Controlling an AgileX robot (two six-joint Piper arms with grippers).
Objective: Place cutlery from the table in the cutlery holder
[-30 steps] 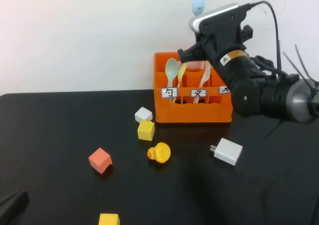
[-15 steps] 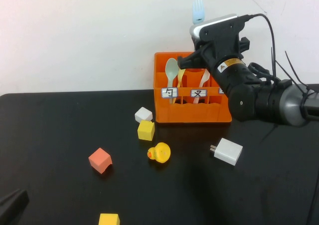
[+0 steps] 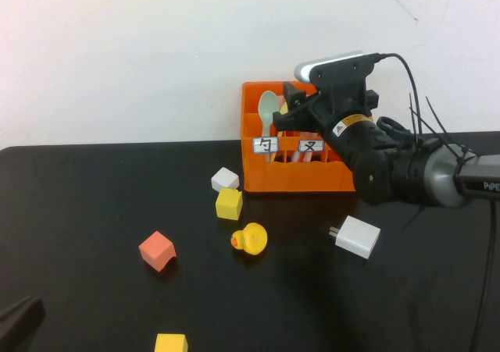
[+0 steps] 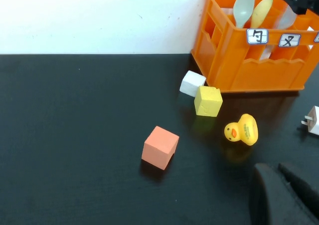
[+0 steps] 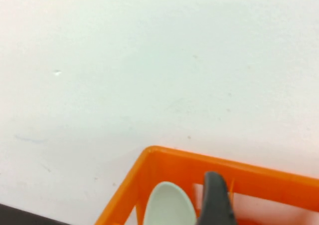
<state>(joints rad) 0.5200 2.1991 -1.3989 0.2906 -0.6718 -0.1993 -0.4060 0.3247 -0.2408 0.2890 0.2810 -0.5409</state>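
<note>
Up at the far edge of the surface (image 3: pixel 94 188), the holder (image 3: pixel 297 176) has the mint spoon (image 3: pixel 269 106) upright in its left compartment. The right gripper (image 3: pixel 283 112) hangs over the holder's rim (jaws: opening). The left gripper (image 4: pixel 284 195) sits at the near left corner, jaws pressed together. Blocks, a duck (image 3: pixel 250 239) and a charger (image 3: pixel 357 236) dot the middle; the left side lies open.

The cutlery holder (image 3: pixel 301 172) looks like glossy orange plastic; beside it, the table (image 3: pixel 94 204) is matt black, and the mint spoon (image 3: pixel 269 108) inside is smooth plastic.
</note>
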